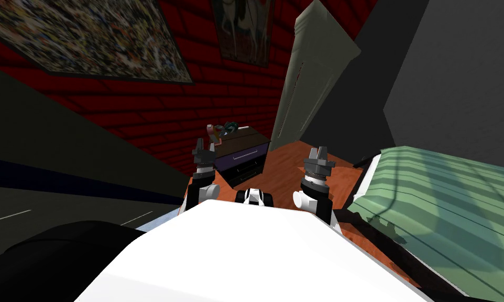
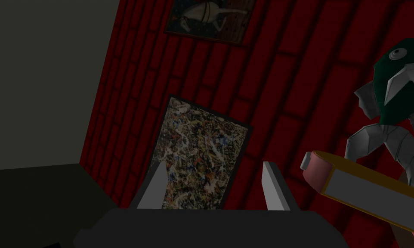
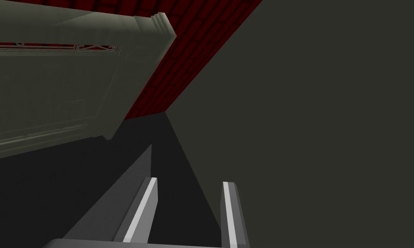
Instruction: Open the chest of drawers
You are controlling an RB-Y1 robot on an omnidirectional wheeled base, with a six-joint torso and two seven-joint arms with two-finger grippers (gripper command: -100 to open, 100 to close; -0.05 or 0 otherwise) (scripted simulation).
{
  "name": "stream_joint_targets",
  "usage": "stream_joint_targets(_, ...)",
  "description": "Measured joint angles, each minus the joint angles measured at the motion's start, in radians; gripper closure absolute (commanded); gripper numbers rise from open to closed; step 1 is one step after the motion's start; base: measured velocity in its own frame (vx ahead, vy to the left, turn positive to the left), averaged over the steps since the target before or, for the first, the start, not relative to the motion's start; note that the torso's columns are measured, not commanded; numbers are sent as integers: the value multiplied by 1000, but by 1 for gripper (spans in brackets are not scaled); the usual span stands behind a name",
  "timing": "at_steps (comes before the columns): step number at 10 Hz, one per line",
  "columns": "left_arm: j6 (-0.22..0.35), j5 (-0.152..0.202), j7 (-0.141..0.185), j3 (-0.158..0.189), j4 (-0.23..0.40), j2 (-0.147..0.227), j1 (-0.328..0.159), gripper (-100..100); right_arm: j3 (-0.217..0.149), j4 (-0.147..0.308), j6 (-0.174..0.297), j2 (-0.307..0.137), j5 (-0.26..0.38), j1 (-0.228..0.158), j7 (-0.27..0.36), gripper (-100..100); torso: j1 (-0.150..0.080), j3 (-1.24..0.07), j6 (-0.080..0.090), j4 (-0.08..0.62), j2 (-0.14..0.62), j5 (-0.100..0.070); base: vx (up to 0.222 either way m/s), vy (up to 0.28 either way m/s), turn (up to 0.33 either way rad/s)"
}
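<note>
The chest of drawers [image 1: 243,157] is low and dark and stands against the red brick wall, a short way ahead of me. Its purple upper drawer carries a pale bar handle [image 1: 244,154]; two black lower drawers sit beneath. All the drawer fronts look flush. My left gripper [image 1: 206,144] is raised in front of the chest's left end, open and empty. The left wrist view has its fingers [image 2: 156,187] spread, pointing at the wall beside the items on the chest. Open too, my right gripper [image 1: 318,151] is held up over the floor to the chest's right, its fingers [image 3: 143,211] holding nothing.
A green toy figure [image 2: 395,90] and a pink, yellow-edged object [image 2: 365,189] rest on the chest top. A tall pale wardrobe [image 1: 311,78] stands right of the chest. A green striped bed [image 1: 445,209] fills the right side. Orange-brown floor [image 1: 293,168] lies between.
</note>
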Motion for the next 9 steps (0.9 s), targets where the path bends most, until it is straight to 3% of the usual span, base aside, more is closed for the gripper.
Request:
stream_joint_targets(2, -3, 3, 2, 3, 12, 47, -1, -100, 0, 0, 0, 0, 0, 0, 0, 0, -1, -89, 0, 43, 43, 0, 14, -23, 26)
stream_joint_targets(5, -20, 9, 5, 9, 61, 113, -9, -100, 0, 1, 0, 0, 0, 0, 0, 0, 0, -94, 0, 47, 46, 0, 28, -35, 37)
stream_joint_targets(9, -28, 22, 10, 24, 146, 159, -37, -100, 0, 0, 0, 0, 0, 0, 0, 0, 0, -94, 0, 47, 47, 0, 35, -52, 52)
